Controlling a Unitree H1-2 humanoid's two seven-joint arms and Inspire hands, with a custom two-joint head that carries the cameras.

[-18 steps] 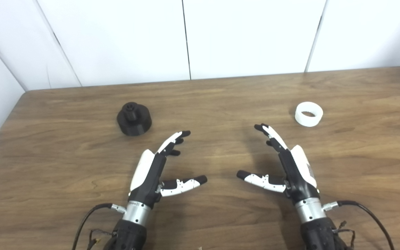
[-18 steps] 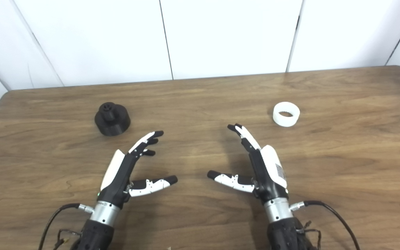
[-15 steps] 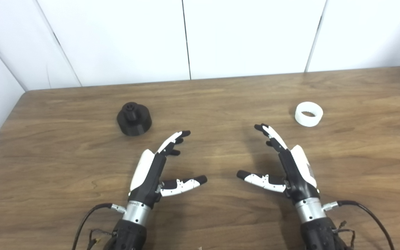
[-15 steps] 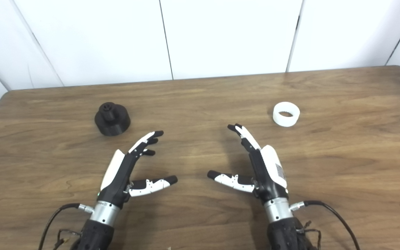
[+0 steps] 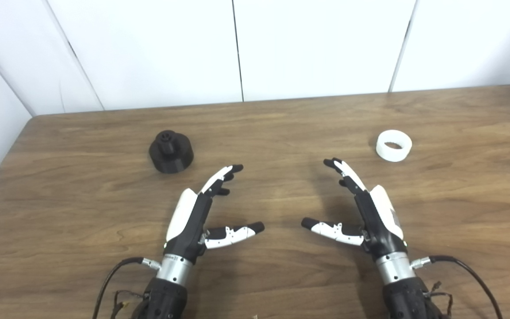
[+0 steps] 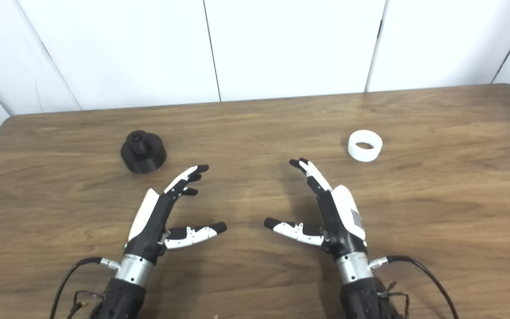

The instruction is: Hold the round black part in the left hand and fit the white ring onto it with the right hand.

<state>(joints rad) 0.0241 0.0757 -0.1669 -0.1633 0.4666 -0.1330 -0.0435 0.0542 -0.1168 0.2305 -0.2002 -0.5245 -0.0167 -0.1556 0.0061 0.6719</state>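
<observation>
Now | left hand fingers spread, empty, black part beyond toward table's far-left corner | right hand spread, empty, white ring beyond fingertips

- A bare test bench of the lab kind rather than a home: a wood-grain table with rounded far corners stands against plain white wall panels split by thin dark seams.
- The table's far edge runs flush along the panels, and a panel also closes off its left edge.
- Loose cables trail from the robot's wrists over the table's near edge.
</observation>
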